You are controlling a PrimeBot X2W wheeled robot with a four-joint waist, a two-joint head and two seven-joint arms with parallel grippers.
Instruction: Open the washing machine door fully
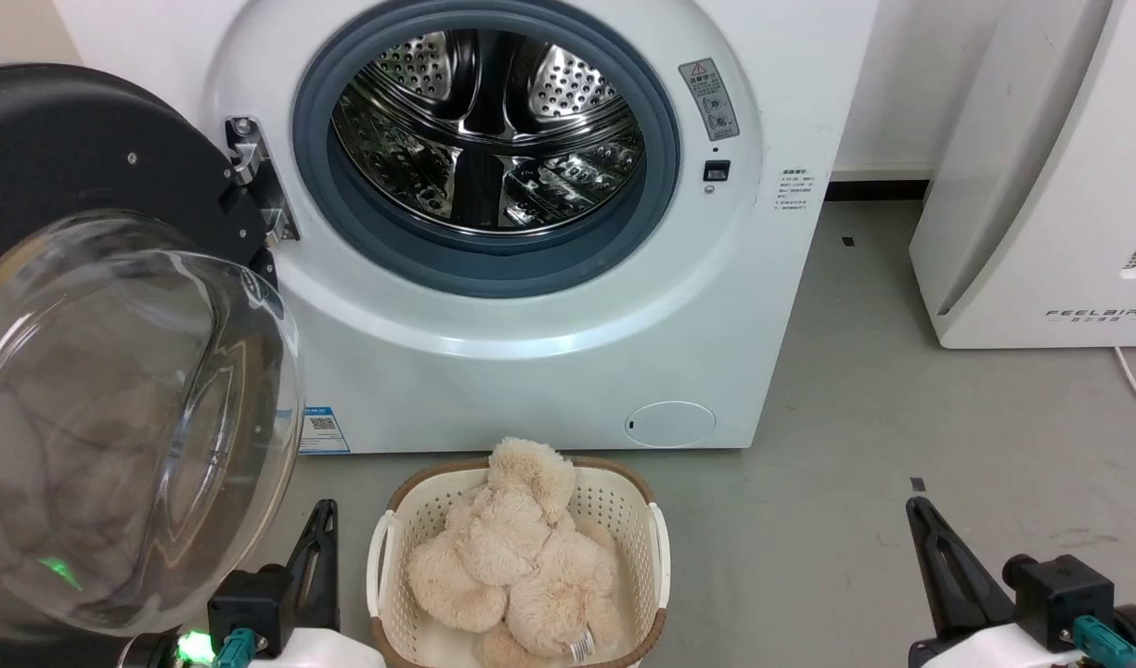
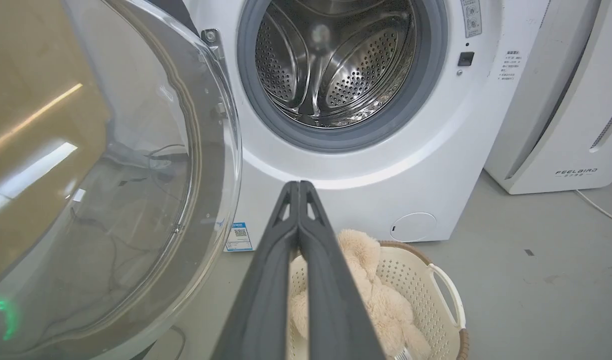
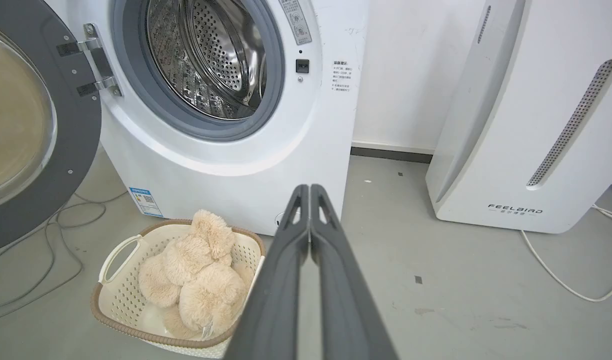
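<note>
The washing machine (image 1: 549,371) is a white front-loader with a grey gasket and a bare steel drum mouth (image 1: 484,130). Its washing machine door (image 1: 113,417) stands swung out to the left on its hinge (image 1: 257,181), the clear glass bowl bulging toward me, the matte black back (image 3: 61,165) plain in the right wrist view. My left gripper (image 1: 325,508) is shut and empty, low on the floor just right of the door's bowl (image 2: 111,175). My right gripper (image 1: 916,506) is shut and empty at the lower right, far from the door.
A cream laundry basket (image 1: 656,547) holding a fluffy beige plush toy (image 1: 517,547) stands on the grey floor before the machine, between my grippers. A white FEELBIRD appliance (image 1: 1051,186) stands at the right, with a white cable (image 3: 556,270) on the floor. Grey cables (image 3: 46,250) lie under the door.
</note>
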